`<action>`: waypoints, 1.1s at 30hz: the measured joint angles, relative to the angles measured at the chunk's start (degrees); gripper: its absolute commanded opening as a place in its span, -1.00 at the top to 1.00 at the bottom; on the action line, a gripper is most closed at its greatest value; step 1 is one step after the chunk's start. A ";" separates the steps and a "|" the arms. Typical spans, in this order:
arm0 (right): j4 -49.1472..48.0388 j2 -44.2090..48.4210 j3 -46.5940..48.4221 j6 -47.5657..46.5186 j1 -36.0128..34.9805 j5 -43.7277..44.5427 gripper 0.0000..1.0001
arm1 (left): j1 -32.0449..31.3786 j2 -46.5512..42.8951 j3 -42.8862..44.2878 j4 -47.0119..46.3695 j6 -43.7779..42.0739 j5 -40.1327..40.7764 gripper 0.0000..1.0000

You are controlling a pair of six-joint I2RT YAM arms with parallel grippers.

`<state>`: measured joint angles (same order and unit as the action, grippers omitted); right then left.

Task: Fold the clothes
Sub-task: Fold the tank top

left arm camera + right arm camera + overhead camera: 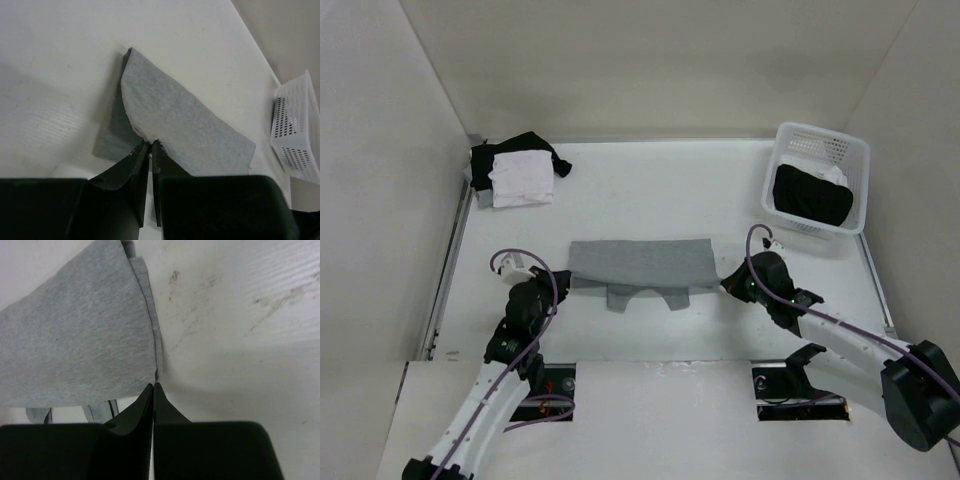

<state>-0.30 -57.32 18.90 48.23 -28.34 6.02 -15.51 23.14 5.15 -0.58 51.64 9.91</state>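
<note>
On T-shirt (pixel 638 262), left claw (pixel 150 144), right claw (pixel 153 386) pinched

**White table boxed in by pale walls**

A flat matte white table top (pixel 650 190) fills the middle, evenly lit with only soft shadows. Plain off-white wall panels (pixel 650 70) close it in at 12, 9 and 3 o'clock. A white plastic lattice basket (pixel 825 145) sits at 2 o'clock. Faint dark scuff marks (pixel 195 315) smudge the surface, and a thin metal rail (pixel 442 270) edges it at 9 o'clock
</note>
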 measured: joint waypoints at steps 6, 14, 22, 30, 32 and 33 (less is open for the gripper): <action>3.06 1.03 -1.09 4.09 -4.44 -0.59 0.22 | 1.66 -6.23 0.42 12.33 1.66 3.74 0.42; 3.63 2.47 -0.50 3.06 -3.85 0.52 -0.11 | 1.97 1.84 7.08 10.21 1.07 6.75 0.45; -6.80 -15.02 4.48 -0.39 1.33 -1.29 -0.04 | -24.41 34.71 10.62 -9.01 1.99 9.55 0.43; -18.43 -21.38 3.67 3.34 1.42 -7.41 0.13 | -30.91 51.17 16.79 -21.90 2.34 10.62 0.45; -20.04 -21.51 2.73 4.68 1.70 -8.37 0.16 | -30.56 51.49 16.79 -22.82 2.43 10.64 0.45; -20.35 -21.51 2.54 5.27 1.73 -8.72 0.20 | -30.21 51.43 16.76 -23.30 2.43 10.62 0.46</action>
<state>-20.64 -78.83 21.43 53.49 -26.61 -2.70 -45.71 74.56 21.91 -23.88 54.06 20.53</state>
